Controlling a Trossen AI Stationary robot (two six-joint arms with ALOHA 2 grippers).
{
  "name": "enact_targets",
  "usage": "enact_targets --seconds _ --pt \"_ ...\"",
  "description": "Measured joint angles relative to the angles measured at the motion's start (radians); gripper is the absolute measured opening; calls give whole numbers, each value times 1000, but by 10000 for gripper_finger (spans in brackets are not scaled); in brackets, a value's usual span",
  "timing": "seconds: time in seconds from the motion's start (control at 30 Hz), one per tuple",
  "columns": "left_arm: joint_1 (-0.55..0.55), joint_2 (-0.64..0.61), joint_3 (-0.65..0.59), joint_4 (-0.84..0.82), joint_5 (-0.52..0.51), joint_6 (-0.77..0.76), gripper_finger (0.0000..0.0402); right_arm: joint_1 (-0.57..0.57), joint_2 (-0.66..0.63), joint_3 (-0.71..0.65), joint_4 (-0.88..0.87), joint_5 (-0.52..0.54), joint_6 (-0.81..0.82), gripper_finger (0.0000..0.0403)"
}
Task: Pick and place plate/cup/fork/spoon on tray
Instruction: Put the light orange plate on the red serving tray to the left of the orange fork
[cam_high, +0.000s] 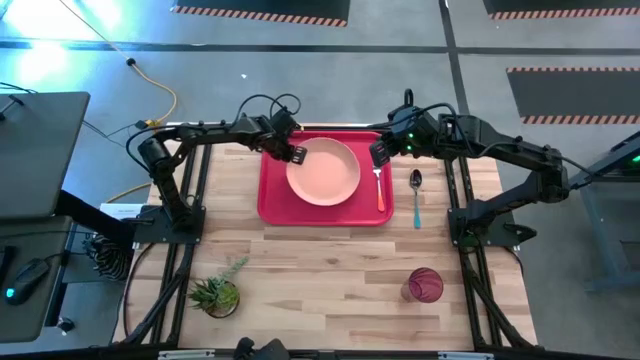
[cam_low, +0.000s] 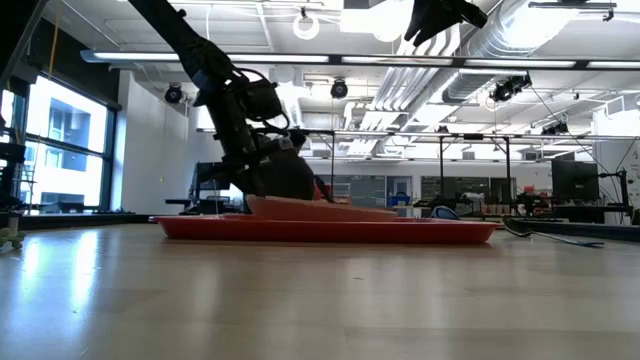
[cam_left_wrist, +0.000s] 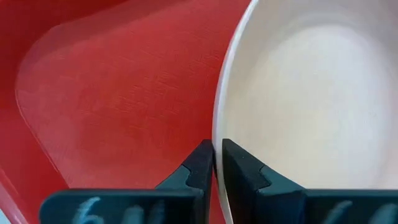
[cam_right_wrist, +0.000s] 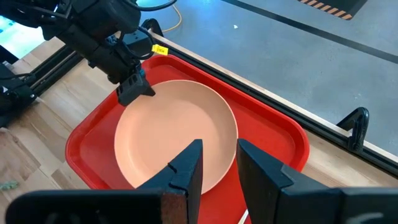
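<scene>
The salmon-pink plate (cam_high: 323, 170) is on the red tray (cam_high: 272, 200) at the table's far middle. My left gripper (cam_high: 298, 154) is shut on the plate's far-left rim. The fork (cam_high: 379, 188), with an orange-red handle, lies on the tray to the right of the plate. My right gripper (cam_high: 381, 153) hangs open and empty, high above the tray's far right corner. The blue-handled spoon (cam_high: 416, 195) lies on the table just right of the tray. The dark-red cup (cam_high: 424, 285) stands on the table near the front right. My left gripper pinches the plate's rim (cam_left_wrist: 219, 134) between its two fingers, one finger inside the plate and one outside. The fingers come from the table's far left, slanting down. In the low view the held side (cam_low: 262, 203) is raised and the plate's right part (cam_low: 380, 212) rests on the tray.
A small potted plant (cam_high: 217, 293) stands at the front left of the table. The wide wooden table top (cam_high: 320, 270) lies between the tray and the near edge.
</scene>
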Motion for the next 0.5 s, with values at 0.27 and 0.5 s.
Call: enact_targets --seconds 0.27,0.5 --pt "0 0 0 -11 0 2 28 0 0 0 0 0 0 87" --pt "0 -5 0 -23 0 9 28 0 0 0 0 -1 9 87"
